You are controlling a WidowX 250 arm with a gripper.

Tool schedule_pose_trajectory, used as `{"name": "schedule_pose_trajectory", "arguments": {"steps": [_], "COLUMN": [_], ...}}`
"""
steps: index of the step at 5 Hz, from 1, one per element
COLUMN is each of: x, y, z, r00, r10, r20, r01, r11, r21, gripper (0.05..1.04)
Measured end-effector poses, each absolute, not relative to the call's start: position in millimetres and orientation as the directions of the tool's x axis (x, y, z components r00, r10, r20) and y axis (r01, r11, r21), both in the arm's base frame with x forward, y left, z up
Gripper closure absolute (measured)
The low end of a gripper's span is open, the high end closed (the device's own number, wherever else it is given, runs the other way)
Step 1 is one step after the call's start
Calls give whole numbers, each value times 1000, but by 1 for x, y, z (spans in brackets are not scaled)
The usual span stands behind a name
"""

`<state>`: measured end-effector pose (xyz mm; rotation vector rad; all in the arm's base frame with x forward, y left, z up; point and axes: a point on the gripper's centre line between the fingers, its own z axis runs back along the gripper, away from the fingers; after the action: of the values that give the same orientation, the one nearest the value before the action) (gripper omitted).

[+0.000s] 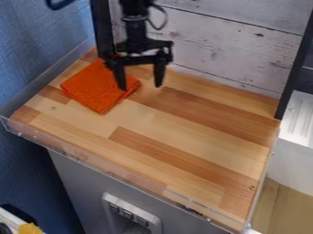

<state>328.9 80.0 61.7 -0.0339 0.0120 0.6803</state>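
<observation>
The black gripper (141,84) hangs from the top edge over the back left part of the wooden surface, its two fingers pointing down and spread apart with nothing between them. An orange folded cloth (94,87) lies flat on the surface at the back left. The gripper's left finger is in front of the cloth's right part; whether it touches the cloth I cannot tell. The right finger stands to the right of the cloth, over bare wood.
The wooden surface (183,132) has a low clear rim (110,171) along its front. White planks (232,45) stand behind it, with a black post at each side. A white ridged object (299,116) is at the right.
</observation>
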Motion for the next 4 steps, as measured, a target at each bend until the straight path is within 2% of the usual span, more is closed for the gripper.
{"name": "schedule_pose_trajectory", "arguments": {"steps": [2,4], "x": [319,313], "y": [130,145], "z": [68,68], "r00": [636,559], "r10": [771,828], "r20": [25,42], "r01": [-769,-828], "r11": [636,560], "r21": [-64,-41], "gripper": [85,85]}}
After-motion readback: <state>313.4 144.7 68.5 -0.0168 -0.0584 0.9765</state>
